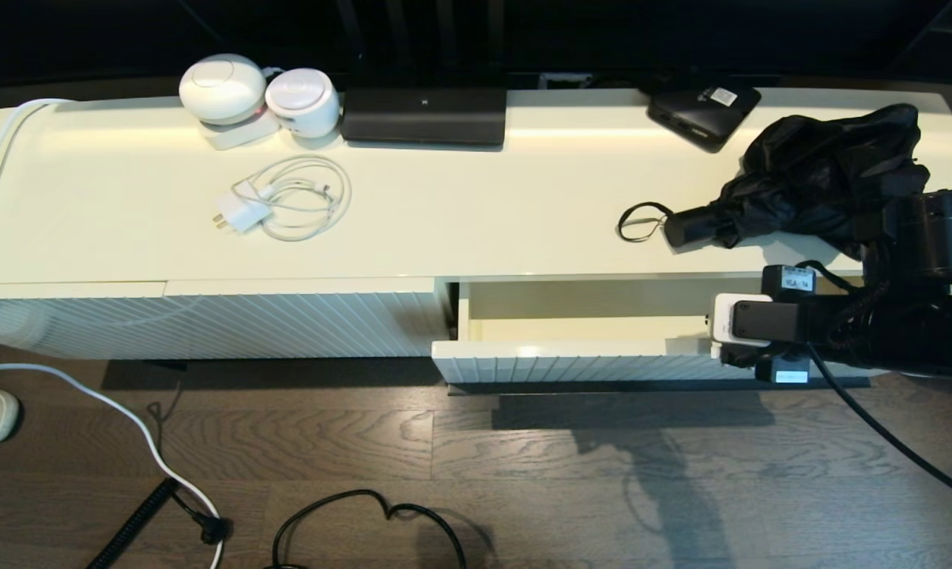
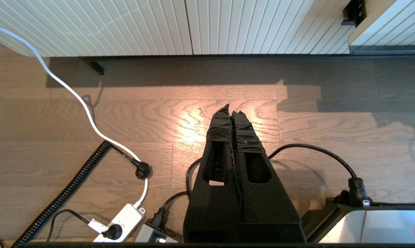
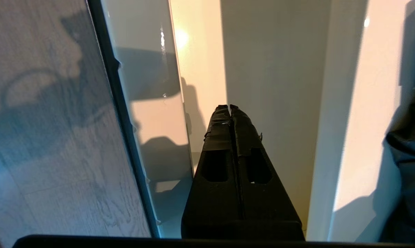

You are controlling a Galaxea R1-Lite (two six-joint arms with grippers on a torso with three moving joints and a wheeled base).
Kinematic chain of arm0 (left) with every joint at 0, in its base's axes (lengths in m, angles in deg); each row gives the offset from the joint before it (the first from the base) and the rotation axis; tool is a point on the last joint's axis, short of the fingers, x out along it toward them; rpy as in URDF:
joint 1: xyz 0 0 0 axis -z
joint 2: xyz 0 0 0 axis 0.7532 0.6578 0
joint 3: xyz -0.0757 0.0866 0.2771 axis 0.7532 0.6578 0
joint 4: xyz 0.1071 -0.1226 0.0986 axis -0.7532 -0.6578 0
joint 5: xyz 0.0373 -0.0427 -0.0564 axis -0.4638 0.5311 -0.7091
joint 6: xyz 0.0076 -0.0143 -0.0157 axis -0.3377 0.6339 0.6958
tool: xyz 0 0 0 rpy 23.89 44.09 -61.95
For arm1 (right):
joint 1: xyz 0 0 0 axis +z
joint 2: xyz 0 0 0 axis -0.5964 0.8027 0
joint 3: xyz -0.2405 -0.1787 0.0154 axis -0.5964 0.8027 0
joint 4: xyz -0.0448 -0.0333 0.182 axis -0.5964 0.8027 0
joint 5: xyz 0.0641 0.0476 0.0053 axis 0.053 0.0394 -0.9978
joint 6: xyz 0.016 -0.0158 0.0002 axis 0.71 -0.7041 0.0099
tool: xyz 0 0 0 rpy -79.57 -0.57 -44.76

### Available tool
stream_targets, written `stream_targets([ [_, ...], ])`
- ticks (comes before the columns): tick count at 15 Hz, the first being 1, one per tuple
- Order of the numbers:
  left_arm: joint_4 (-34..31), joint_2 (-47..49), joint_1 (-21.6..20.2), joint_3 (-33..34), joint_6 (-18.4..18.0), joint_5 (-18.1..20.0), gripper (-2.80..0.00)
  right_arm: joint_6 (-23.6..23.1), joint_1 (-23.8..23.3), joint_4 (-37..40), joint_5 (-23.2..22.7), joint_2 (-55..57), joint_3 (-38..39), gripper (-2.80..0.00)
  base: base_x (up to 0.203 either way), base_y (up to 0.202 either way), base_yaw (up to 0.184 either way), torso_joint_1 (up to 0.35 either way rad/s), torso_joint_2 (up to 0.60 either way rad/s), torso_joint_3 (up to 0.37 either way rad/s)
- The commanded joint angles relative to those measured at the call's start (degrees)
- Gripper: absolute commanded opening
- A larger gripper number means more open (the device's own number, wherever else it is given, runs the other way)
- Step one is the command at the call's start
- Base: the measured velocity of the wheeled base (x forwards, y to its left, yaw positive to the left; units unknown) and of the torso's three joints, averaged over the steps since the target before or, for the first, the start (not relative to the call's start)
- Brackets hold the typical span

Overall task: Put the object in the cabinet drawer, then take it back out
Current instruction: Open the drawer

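Drawer (image 1: 570, 328) pulled open at 4 o'clock in head view, smooth inside bare, nothing in it. Umbrella (image 1: 807, 186) lying on cabinet top (image 1: 476, 221) at 2 o'clock, just behind the drawer opening; handle and wrist loop (image 1: 640, 222) pointing toward 9 o'clock, fabric bunched loose toward 3 o'clock. Not yet picked up.

Right gripper (image 3: 230, 107) poised over the open drawer near its right end, jaws pressed fully together, holding nothing. Edge of the black fabric visible beside it in right wrist view. Left gripper (image 2: 232, 110) parked low over the floor (image 2: 297, 113) in front of the cabinet, jaws together, empty.

Step in hand, by judgement: drawer opening still under way, reach for the umbrella not yet started.

Next move calls for: keeping the right jaws shut, pulling the drawer further open, then going toward 12 o'clock to the firm handle end rather than the slippery fabric. Risk: loose cloth snagging on the cabinet edge.
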Motion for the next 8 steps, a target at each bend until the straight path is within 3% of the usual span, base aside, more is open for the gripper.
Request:
stream_targets([
  [1, 0.03, 0.00, -0.01, 0.02, 0.02, -0.01, -2.80, -0.37, 0.28, 0.31, 0.25, -1.05, 2.21, -2.80, 0.000, 0.000, 0.000, 0.000, 0.00, 0.000],
  [8, 0.03, 0.00, -0.04, 0.01, 0.02, -0.01, -2.80, -0.28, 1.59, 0.75, 1.28, -4.65, 8.89, -2.80, 0.000, 0.000, 0.000, 0.000, 0.00, 0.000],
])
